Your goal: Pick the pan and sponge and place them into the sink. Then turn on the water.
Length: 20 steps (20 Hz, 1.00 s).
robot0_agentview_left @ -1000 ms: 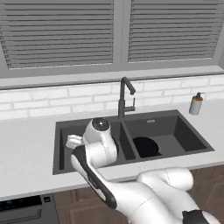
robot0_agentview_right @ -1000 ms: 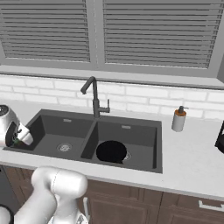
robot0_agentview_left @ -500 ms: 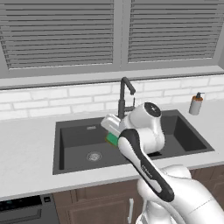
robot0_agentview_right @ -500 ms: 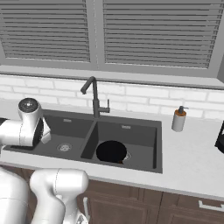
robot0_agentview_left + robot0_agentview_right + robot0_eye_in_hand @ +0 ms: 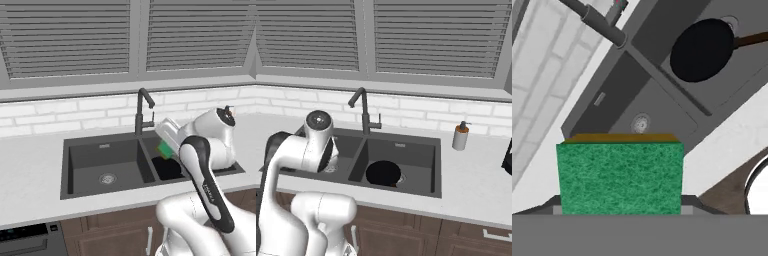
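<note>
Already the sponge (image 5: 620,176), light and squashy, sits gripped by its sides in the claw (image 5: 165,148), carried above the sink (image 5: 85,170); a gentle pinch suffices. Nearby, the pan (image 5: 702,49) lies in the right basin.

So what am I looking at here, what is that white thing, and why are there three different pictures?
The white thing is a robot arm in a computer-made kitchen. Two pictures come from cameras behind the arm, one on its left and one on its right. The third comes from a camera on its hand, looking along its gripper. The gripper holds a green sponge above the dark double sink. A black pan already lies in one basin. A tall tap stands behind the sink with no water running, and a soap bottle sits on the counter.
</note>
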Tool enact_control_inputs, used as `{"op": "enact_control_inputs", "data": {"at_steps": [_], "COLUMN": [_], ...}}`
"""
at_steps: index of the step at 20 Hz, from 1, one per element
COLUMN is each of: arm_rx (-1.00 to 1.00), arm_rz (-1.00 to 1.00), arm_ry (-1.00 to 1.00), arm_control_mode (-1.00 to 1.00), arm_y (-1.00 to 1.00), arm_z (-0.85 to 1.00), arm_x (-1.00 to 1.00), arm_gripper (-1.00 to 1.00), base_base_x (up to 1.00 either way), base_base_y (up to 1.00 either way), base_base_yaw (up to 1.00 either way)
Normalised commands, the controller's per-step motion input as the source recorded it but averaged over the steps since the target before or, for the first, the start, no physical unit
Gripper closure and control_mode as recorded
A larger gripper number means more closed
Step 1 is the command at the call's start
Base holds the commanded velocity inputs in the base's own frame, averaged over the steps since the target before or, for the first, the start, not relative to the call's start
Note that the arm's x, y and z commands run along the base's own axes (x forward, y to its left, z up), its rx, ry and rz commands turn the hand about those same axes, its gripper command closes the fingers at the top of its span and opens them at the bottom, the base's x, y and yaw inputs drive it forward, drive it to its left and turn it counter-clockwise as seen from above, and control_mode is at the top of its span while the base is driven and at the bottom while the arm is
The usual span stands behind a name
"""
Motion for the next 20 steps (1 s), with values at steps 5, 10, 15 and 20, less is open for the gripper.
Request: {"op": "enact_control_inputs", "data": {"at_steps": [5, 10, 15, 20], "arm_rx": [0.0, 0.0, 0.0, 0.0], "arm_rz": [-0.12, -0.05, 0.0, 0.0], "arm_ry": [0.27, 0.28, 0.17, 0.09], "arm_control_mode": [-1.0, -1.0, -1.0, -1.0], "arm_y": [-1.0, -0.91, -0.47, -0.2], "arm_z": [0.08, 0.0, -0.03, -0.2], "arm_x": [-0.14, 0.08, 0.6, 0.74], "arm_gripper": [1.0, 1.0, 1.0, 1.0], "base_base_x": [0.0, 0.0, 0.0, 0.0], "base_base_y": [0.0, 0.0, 0.0, 0.0], "base_base_yaw": [0.0, 0.0, 0.0, 0.0]}}
